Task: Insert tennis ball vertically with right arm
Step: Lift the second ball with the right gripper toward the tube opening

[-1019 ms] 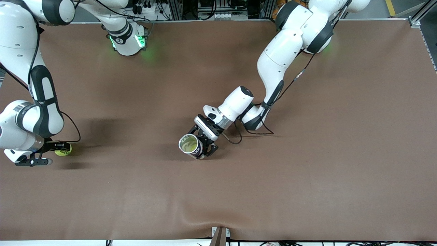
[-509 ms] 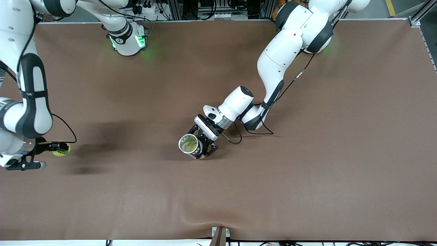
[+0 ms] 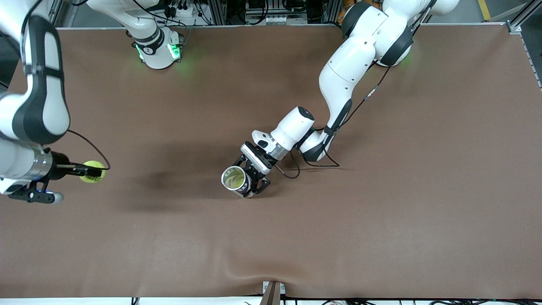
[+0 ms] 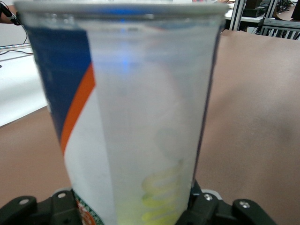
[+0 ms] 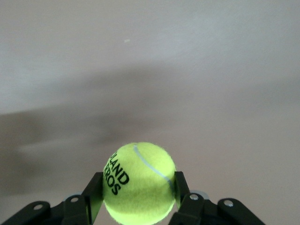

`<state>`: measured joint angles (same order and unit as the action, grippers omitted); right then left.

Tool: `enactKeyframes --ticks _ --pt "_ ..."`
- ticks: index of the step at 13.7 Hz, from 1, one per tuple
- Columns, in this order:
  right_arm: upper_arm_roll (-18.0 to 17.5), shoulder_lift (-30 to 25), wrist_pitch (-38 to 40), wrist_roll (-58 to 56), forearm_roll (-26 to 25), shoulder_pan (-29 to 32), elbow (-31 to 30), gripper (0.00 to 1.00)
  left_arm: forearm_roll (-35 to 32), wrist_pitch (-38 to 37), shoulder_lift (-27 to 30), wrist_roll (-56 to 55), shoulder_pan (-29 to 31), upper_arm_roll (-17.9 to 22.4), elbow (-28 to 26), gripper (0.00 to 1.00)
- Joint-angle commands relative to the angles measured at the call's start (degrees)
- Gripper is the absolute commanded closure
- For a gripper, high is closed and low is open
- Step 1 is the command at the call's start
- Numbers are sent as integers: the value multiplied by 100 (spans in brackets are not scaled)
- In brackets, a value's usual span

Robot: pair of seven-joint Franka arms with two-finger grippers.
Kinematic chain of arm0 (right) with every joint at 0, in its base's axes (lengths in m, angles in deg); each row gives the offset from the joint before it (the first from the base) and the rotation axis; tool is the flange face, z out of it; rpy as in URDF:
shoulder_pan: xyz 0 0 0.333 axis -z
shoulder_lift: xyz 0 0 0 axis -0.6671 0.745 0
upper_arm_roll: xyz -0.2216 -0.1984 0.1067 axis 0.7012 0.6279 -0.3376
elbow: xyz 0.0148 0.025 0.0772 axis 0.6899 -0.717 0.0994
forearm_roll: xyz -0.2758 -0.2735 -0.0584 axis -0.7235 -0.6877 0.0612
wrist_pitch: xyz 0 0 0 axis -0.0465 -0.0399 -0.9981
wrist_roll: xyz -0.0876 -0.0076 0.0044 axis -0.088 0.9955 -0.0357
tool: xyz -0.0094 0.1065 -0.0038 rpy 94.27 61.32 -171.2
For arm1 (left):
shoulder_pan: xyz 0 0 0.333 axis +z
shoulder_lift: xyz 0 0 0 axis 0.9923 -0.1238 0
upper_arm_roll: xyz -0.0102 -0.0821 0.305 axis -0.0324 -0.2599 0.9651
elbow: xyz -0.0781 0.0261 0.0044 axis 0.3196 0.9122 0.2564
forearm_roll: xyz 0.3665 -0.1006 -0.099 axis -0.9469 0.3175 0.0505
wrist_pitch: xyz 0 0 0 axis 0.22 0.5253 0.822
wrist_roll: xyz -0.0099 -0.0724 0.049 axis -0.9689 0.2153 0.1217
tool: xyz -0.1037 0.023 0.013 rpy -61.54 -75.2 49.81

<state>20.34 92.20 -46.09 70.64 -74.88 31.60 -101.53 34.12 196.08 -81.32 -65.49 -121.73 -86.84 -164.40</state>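
My right gripper (image 3: pixel 94 172) is shut on a yellow-green tennis ball (image 3: pixel 92 172) and holds it in the air over the table at the right arm's end. In the right wrist view the ball (image 5: pixel 139 182) sits between the two black fingers (image 5: pixel 93 193). My left gripper (image 3: pixel 249 182) is shut on a clear tennis ball can (image 3: pixel 234 178) with a metal rim, standing upright with its open mouth up near the table's middle. In the left wrist view the can (image 4: pixel 126 108) fills the frame, with a blue and orange label and a yellow ball inside.
The brown table mat (image 3: pixel 381 190) spreads wide around both grippers. A black cable (image 3: pixel 292 169) loops on the mat beside the left wrist. A small bracket (image 3: pixel 273 292) sits at the table's near edge. The arm bases stand along the far edge.
My right gripper has lifted the tennis ball off the mat and moved it a little toward the can. The left arm and can have not moved.
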Motion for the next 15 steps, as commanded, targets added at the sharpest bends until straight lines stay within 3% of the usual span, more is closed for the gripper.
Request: enactKeyframes --ticks 1,11,15 --pt "41 -22 368 1236 237 -555 496 100 95 31 30 -33 -27 18 30 21" --pt "49 127 176 4833 404 -2384 1235 100 95 40 39 -33 -27 27 39 21" --pt "49 346 -614 5862 387 -2859 1271 100 95 31 39 -33 -36 35 30 21"
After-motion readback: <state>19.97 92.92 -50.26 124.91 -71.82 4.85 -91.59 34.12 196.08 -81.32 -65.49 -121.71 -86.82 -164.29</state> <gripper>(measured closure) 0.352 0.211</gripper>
